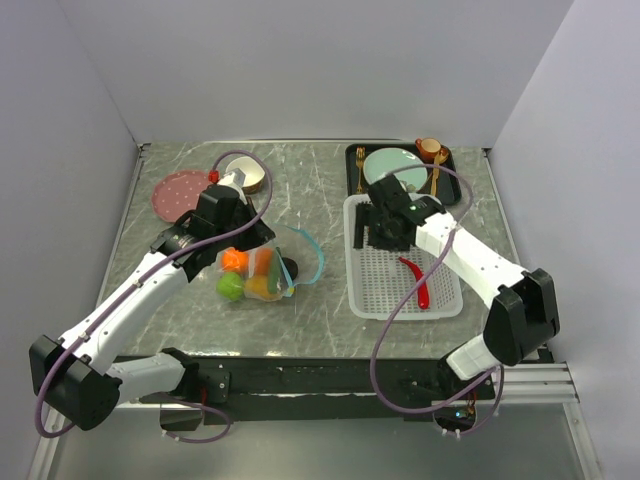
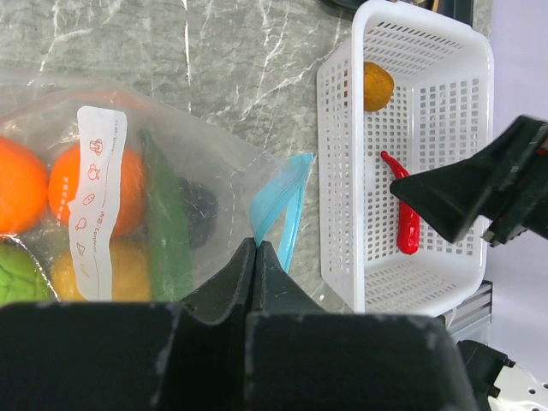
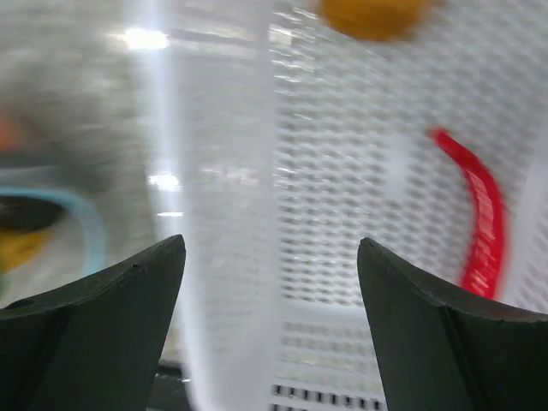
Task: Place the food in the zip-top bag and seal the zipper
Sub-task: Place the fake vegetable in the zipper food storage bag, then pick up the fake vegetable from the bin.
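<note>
From above, the zip-top bag [image 1: 258, 272] lies on the marble table [image 1: 320, 180] just left of the white basket [image 1: 385, 285]. Its zipper [image 1: 316, 258] curls up as a teal loop toward the basket. The left gripper [image 1: 243, 232] sits at the bag's far edge. The right gripper [image 1: 382, 228] hangs over the basket's far left corner, with the red chili [image 1: 417, 282] lying on the mesh nearby. In the left wrist view, that gripper's fingers [image 2: 231, 274] are pressed together on the bag's clear film, just beside the zipper. Inside the bag are two oranges [image 2: 17, 184], a green apple [image 2: 15, 276], a yellow-brown fruit [image 2: 133, 270], a long green pepper [image 2: 167, 231] and a dark round one [image 2: 199, 210], partly behind a white label [image 2: 98, 205]. In the basket lie the chili and a yellow-orange ball [image 2: 378, 86] (well apart from each other). The right wrist view is blurred, but it shows its own fingers spread wide with nothing between them, over the basket's left wall.
</note>
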You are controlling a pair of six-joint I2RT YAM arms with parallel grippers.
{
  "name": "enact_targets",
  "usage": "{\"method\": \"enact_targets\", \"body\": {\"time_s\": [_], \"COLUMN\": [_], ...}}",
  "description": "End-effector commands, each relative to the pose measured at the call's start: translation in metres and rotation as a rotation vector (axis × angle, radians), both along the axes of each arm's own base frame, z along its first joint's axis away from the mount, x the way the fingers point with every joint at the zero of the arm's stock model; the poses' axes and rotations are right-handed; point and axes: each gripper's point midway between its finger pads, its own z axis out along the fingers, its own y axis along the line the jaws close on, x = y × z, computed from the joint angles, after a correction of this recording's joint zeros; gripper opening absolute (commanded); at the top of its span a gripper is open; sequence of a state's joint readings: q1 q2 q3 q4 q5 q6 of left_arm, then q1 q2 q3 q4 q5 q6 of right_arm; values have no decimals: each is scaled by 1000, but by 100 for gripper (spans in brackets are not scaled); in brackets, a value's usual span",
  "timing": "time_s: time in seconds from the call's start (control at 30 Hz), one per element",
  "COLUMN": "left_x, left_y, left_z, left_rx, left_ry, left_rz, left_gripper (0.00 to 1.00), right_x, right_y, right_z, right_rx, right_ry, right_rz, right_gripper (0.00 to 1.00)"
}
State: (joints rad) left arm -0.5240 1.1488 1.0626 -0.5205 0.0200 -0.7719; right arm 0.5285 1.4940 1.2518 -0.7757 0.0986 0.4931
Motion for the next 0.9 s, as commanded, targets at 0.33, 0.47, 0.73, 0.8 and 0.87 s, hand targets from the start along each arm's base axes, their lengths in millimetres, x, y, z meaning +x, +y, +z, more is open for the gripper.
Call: {"method": "enact_targets", "body": {"time_s": [0.33,0.47,0.73,0.8,0.87], "left_x": [4,5,5,6,6], "left_y": [-5,-4,-6,-5,-5], "left_z": [13,14,10,10,11], "left_rx": [-42,-35,-38,-35,-35], "left_ry": [-38,-44,-32,-30,-32], "left_rz": [-5,-3,-8,-4,-3], "left_gripper": [1,1,1,1,1], "right_x": [-49,-46,-40,-42,-40], "right_y": [-129,-136,-138,-136,-133], "right_z": [-49,-62,-87,-92,-97], "right_rx": [-155,-86,-64,-55,-46], "right_ry": [74,87,137,150,160], "right_rz": [-504,-550,-539,-537,-524], "right_gripper": [89,89,87,86,84]}}
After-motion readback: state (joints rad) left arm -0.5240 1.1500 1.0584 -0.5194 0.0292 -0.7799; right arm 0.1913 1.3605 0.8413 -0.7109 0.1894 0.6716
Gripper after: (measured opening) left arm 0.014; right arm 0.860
